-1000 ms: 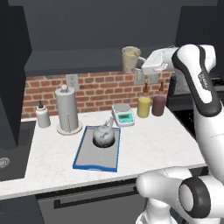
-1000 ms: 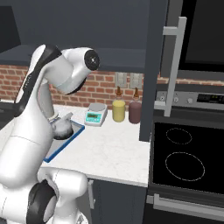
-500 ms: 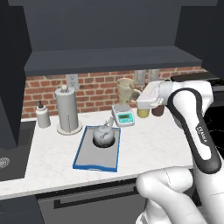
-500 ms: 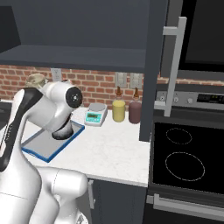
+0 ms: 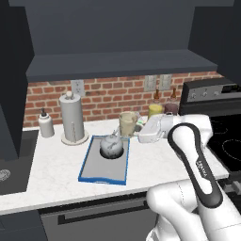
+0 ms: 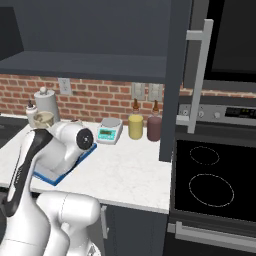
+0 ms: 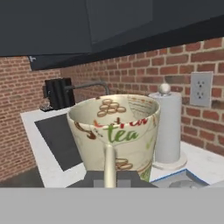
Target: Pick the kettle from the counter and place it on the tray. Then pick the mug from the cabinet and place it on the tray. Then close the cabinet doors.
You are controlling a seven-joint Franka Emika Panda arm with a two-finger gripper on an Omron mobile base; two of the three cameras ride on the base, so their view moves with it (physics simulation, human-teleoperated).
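1. The mug (image 5: 127, 124), clamped by its handle in the gripper (image 5: 141, 133), has come down from the cabinet (image 5: 117, 66) shelf and hangs just above the tray's (image 5: 89, 164) far right corner.
2. The kettle (image 5: 112, 146) sits unmoved at the tray's far end.

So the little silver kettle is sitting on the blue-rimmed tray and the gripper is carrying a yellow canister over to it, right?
Not quite. The silver kettle does sit on the blue-rimmed tray, but the gripper carries a cream ceramic mug, not a canister; the hand view shows it close.
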